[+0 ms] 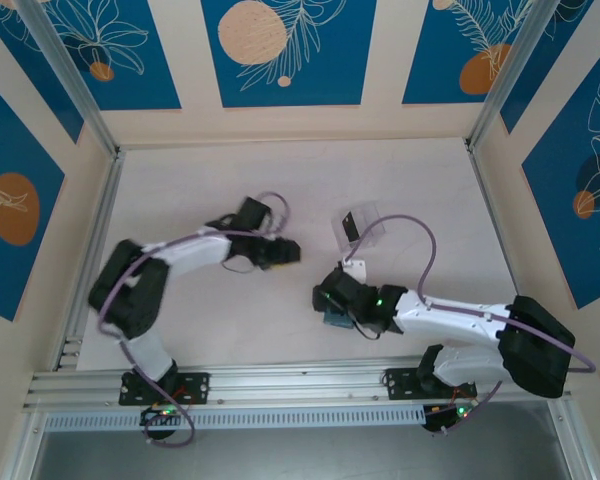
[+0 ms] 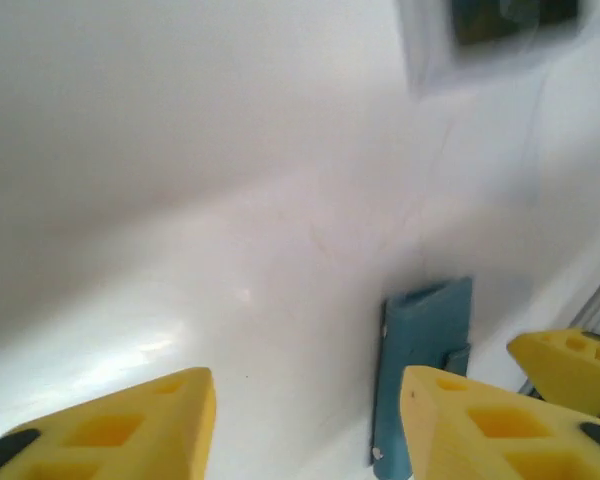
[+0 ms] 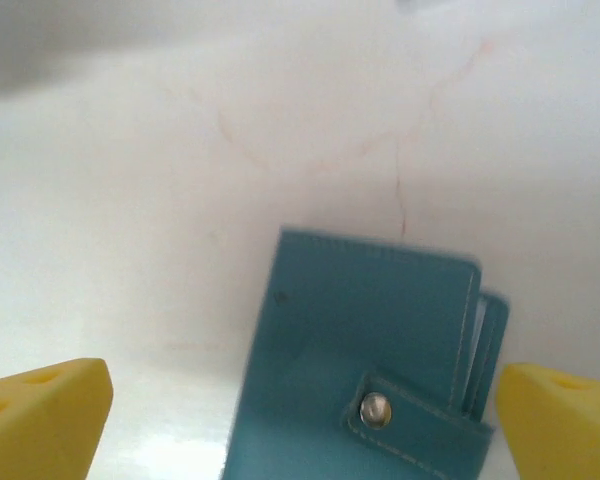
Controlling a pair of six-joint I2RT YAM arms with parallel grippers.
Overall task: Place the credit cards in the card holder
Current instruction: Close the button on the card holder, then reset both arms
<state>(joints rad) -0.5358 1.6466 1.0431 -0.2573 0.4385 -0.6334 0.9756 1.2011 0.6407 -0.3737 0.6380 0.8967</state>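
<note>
Right gripper (image 3: 300,425) is hanging just above the closed teal card holder (image 3: 365,350), fingers spread wide and gripping nothing. That wallet is lying flat on the white table (image 3: 130,200), snap tab facing up. Left gripper (image 2: 305,410) is hovering nearby, fingers parted and empty. Beyond them, a dark credit card (image 1: 351,226) is sitting inside a clear box (image 1: 372,232).

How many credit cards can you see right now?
1. A dark card stands in the clear box on the table, beyond the teal wallet. More may be hidden inside the folded wallet.
</note>
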